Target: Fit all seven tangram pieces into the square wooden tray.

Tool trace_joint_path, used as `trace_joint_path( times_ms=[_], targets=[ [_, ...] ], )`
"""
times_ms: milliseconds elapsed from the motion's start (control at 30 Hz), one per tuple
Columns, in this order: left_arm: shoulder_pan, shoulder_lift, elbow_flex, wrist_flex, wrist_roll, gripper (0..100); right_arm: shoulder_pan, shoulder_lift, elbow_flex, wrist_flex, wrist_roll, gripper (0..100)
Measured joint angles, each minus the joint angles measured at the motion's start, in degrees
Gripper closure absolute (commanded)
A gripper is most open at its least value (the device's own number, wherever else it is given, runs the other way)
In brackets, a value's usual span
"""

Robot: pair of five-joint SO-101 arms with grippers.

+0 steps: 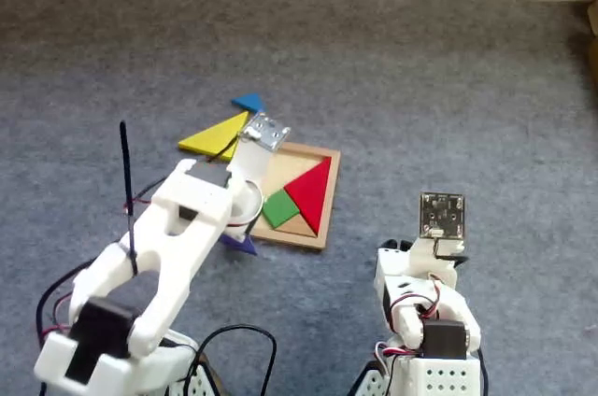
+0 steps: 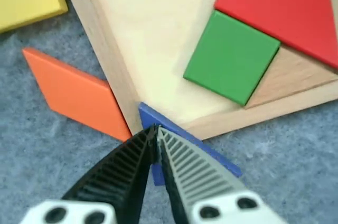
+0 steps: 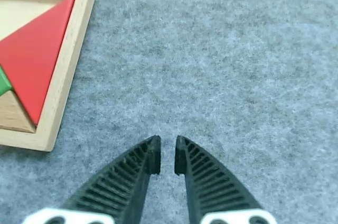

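High view: the square wooden tray (image 1: 331,200) is seen just ahead of the left arm (image 1: 187,219) and well apart from the right arm (image 1: 425,303).

Left wrist view: the left hand (image 2: 157,135) is clamped on a blue piece (image 2: 177,133), laid slantwise over the tray's corner rim; the tray's inside lies straight beyond.

Right wrist view: the right hand (image 3: 167,154) is narrowly parted, holding nothing.
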Motion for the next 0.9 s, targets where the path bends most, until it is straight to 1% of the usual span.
trace_joint_path(
  times_ms=[333, 433, 600, 733, 800, 900],
  targets=[
    [-0.09, 6.07, -6.51, -0.09, 1.14, 97, 0.00, 0.00, 0.00, 0.00, 0.00, 93.3],
    [0.00, 6.42, -9.14, 0.70, 3.43, 97, 0.00, 0.00, 0.00, 0.00, 0.00, 93.3],
    [0.00, 2.55, -13.98, 6.68, 4.92, 97, 0.00, 0.00, 0.00, 0.00, 0.00, 93.3],
    [0.00, -2.99, -14.51, 12.22, 5.01, 97, 0.00, 0.00, 0.00, 0.00, 0.00, 93.3],
    [0.09, -5.10, -13.36, 14.07, 5.01, 97, 0.00, 0.00, 0.00, 0.00, 0.00, 93.3],
    [0.09, -6.15, -8.88, 14.42, 5.01, 97, 0.00, 0.00, 0.00, 0.00, 0.00, 93.3]
  ],
)
